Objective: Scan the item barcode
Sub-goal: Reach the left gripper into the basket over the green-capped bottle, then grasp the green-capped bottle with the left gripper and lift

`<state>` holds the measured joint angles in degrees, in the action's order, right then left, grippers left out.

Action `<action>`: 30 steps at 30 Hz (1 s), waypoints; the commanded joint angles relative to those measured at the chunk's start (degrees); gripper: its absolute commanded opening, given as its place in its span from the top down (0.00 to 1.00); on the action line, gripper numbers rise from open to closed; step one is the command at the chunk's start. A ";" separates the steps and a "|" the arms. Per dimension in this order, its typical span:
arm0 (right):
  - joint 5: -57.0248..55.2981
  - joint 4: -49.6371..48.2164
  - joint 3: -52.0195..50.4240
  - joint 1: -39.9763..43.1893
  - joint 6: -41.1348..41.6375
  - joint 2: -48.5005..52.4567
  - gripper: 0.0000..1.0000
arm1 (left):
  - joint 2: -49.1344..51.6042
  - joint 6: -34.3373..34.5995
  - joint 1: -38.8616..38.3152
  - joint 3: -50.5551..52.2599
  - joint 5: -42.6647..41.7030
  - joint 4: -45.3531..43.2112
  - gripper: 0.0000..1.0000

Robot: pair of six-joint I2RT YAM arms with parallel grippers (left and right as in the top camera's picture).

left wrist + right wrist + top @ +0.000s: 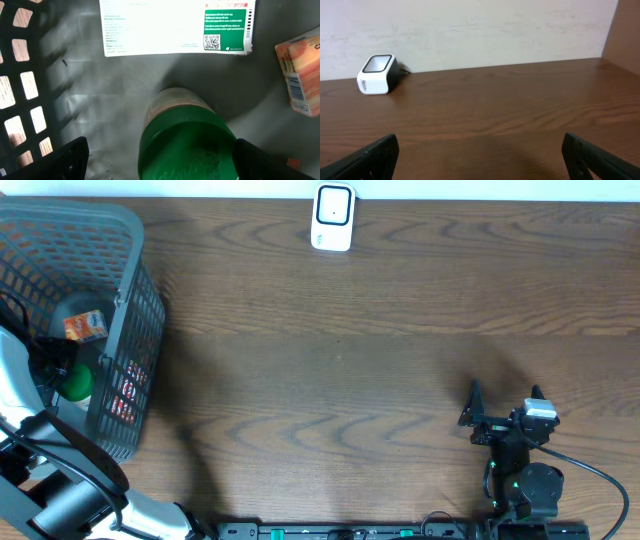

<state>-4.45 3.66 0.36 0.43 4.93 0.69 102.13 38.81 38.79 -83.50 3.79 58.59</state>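
Note:
A jar with a green lid (187,150) stands inside the grey basket (120,240); from overhead the green lid (75,381) shows by the basket's right wall. My left gripper (165,161) hangs over it, open, one finger on each side of the lid and not closed on it. An orange packet (300,75) with a barcode on its side lies to the right; the same orange packet (85,327) shows from overhead. The white barcode scanner (332,217) stands at the table's far edge, and this scanner (376,74) faces my right gripper (480,155), which is open and empty held up over the table.
A white printed label (177,27) with a green QR panel lies on the basket floor. The basket's mesh wall (22,90) stands close on the left. My right gripper (506,395) sits at the table's front right, with brown wooden tabletop (340,360) between it and the basket.

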 commanded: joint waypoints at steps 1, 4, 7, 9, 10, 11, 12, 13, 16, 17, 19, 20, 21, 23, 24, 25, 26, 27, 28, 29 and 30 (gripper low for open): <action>0.07 0.22 -0.07 -0.15 -0.72 -0.28 0.01 | 2.01 0.31 -0.13 0.04 1.11 0.44 0.09; 0.04 0.22 -0.07 -0.15 -0.72 -0.28 0.01 | 1.97 0.28 -0.13 0.02 -0.37 0.39 0.09; 0.07 0.22 -0.07 -0.15 -0.72 -0.28 0.01 | 1.90 0.28 -0.13 0.02 -1.29 0.33 0.09; 0.07 0.22 -0.07 -0.15 -0.72 -0.28 0.01 | 1.90 0.26 -0.13 0.02 -1.46 0.24 0.09; 0.04 0.22 -0.07 -0.15 -0.72 -0.28 0.01 | 1.90 0.26 -0.13 0.02 -1.44 0.24 0.09; 0.04 0.22 -0.07 -0.15 -0.72 -0.28 0.01 | 1.90 0.26 -0.13 0.02 -1.44 0.24 0.10; 0.07 0.22 -0.07 -0.15 -0.72 -0.28 0.01 | 1.84 0.28 -0.13 0.02 -1.44 0.24 0.10; 0.04 0.22 -0.07 -0.15 -0.72 -0.28 0.01 | 1.77 0.28 -0.13 0.02 -1.44 0.20 0.09; 0.04 0.22 -0.07 -0.15 -0.72 -0.28 0.01 | 1.05 0.26 -0.13 0.02 -1.44 -0.24 0.09; 0.07 0.22 -0.07 -0.15 -0.72 -0.28 0.01 | 0.68 0.26 -0.13 0.02 -1.44 -0.44 0.09; 0.04 0.22 -0.07 -0.15 -0.72 -0.28 0.01 | -0.46 0.28 -0.13 0.02 -1.44 -0.79 0.09; 0.04 0.22 -0.07 -0.15 -0.72 -0.28 0.01 | -1.18 0.26 -0.13 0.02 -1.44 -1.07 0.09; 0.04 0.22 -0.07 -0.15 -0.72 -0.28 0.01 | -1.75 0.28 -0.13 0.02 -1.46 -1.27 0.10; 0.07 0.24 -0.07 -0.15 -0.72 -0.28 0.01 | -2.75 0.28 -0.13 0.02 -1.49 -1.51 0.09; 0.04 0.22 -0.07 -0.15 -0.74 -0.28 0.01 | -3.23 0.28 -0.13 0.02 -1.53 -1.51 0.09; 0.04 0.22 -0.07 -0.15 -0.72 -0.28 0.01 | -3.54 0.28 -0.13 0.02 -1.68 -1.51 0.09; 0.04 0.24 -0.07 -0.15 -0.72 -0.28 0.01 | -3.82 0.26 -0.13 0.02 -1.86 -1.51 0.09; 0.04 0.22 -0.07 -0.15 -0.72 -0.28 0.01 | -4.02 0.28 -0.13 0.02 -1.86 -1.49 0.09; 0.07 0.22 -0.07 -0.15 -0.72 -0.28 0.01 | -4.17 0.26 -0.13 0.02 -1.86 -1.51 0.09; 0.07 0.22 -0.07 -0.15 -0.72 -0.28 0.01 | -4.20 0.28 -0.13 0.02 -1.86 -1.51 0.09; 0.04 0.22 -0.07 -0.15 -0.74 -0.28 0.01 | -4.20 0.28 -0.13 0.02 -1.86 -1.51 0.09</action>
<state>-4.45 3.66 0.36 0.43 4.93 0.69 98.96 38.81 38.79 -83.46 1.85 56.95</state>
